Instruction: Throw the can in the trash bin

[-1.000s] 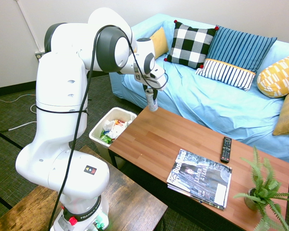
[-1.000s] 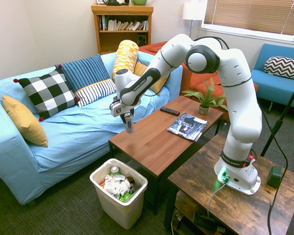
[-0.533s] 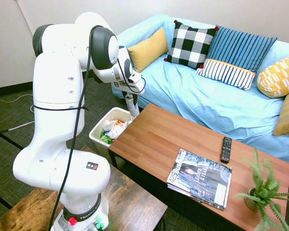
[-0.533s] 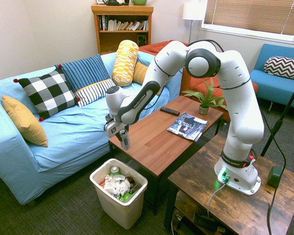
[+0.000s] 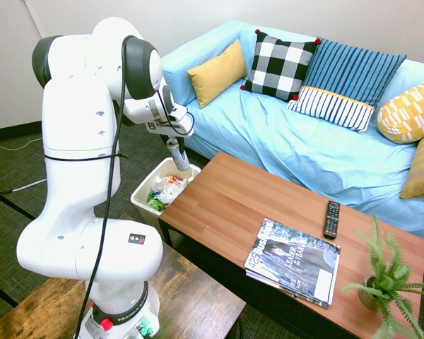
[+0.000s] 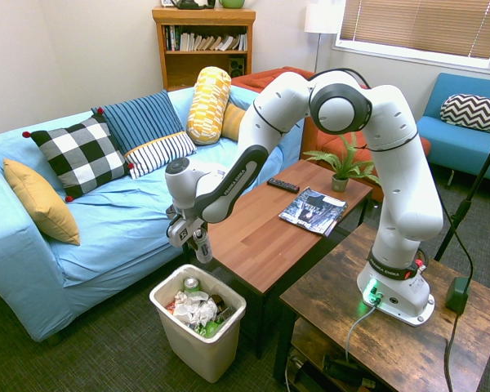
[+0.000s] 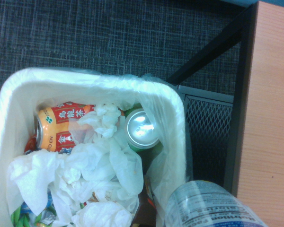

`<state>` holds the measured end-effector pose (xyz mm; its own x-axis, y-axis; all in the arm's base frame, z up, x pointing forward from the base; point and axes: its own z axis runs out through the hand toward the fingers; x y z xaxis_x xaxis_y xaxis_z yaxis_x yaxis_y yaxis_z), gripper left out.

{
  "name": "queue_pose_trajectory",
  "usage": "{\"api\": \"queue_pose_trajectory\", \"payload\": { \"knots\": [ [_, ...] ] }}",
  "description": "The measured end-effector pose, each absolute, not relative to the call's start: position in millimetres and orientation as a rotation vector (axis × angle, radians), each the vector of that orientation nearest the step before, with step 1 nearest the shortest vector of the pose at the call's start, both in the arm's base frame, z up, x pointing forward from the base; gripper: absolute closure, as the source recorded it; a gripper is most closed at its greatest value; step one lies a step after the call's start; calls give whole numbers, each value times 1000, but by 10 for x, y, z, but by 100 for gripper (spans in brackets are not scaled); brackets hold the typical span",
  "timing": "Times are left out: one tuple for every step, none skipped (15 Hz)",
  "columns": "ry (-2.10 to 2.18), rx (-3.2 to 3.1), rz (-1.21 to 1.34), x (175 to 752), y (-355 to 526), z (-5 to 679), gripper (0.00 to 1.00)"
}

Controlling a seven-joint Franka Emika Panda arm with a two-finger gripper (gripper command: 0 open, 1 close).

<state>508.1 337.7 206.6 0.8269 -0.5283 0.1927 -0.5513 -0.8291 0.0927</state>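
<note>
Blue-covered sofa (image 5: pixel 297 152) along the wall, grey carpet, wood tabletop (image 5: pixel 230 205) in front of it, trash bin (image 6: pixel 198 322) on the floor just beside the tabletop's end. Magazines (image 5: pixel 294 261), black remote (image 5: pixel 331 219) and potted fern (image 6: pixel 341 167) sit on the tabletop.

Jaws (image 6: pixel 198 232) pinched on the can (image 6: pixel 202 246), off the tabletop. Can hangs in the air by the tabletop's end, above the bin's sofa-side edge in my second exterior view. Long axis is close to upright but tilted: lower end leans toward the tabletop side in both exterior views, upper end runs up into the jaws. Wrist view has the can's printed side, nutrition text on it, near the bin rim. Which end is the drinking end: can't tell.

Bin holds crumpled white tissue and plastic (image 7: pixel 85 172), an orange-red can lying on its side (image 7: pixel 61 125) and another can with its silver end up (image 7: pixel 142 129).

Versus a second ago: arm has swung away from the magazine side; can was over the tabletop's end corner and nearly vertical, now it's past the edge, lower and more tilted. Yellow pillow (image 5: pixel 217 73) is fully in sight in the first exterior view, was partly behind the arm. Bin, magazines, remote and fern haven't moved.
</note>
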Motion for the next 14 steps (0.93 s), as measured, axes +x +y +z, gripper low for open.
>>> {"api": "queue_pose_trajectory", "payload": {
  "knots": [
    [-833,2859,243,5055,3417,2016,100],
    [-829,2852,243,5046,3443,1954,100],
    [-839,2845,244,5094,3444,1888,100],
    [-837,2845,245,5098,3446,1886,100],
    [-828,2846,251,5100,3473,1874,100],
    [-817,2848,261,5089,3543,1850,100],
    [-801,2854,268,5063,3661,1818,100],
    [-784,2858,273,5023,3808,1788,100],
    [-765,2858,275,4985,3945,1759,100],
    [-746,2856,275,4958,4058,1717,100],
    [-732,2848,270,4947,4136,1652,100],
    [-725,2839,261,4956,4182,1561,100],
    [-726,2829,252,5036,4233,1379,0],
    [-719,2827,251,5052,4240,1389,0]
  ]
}}
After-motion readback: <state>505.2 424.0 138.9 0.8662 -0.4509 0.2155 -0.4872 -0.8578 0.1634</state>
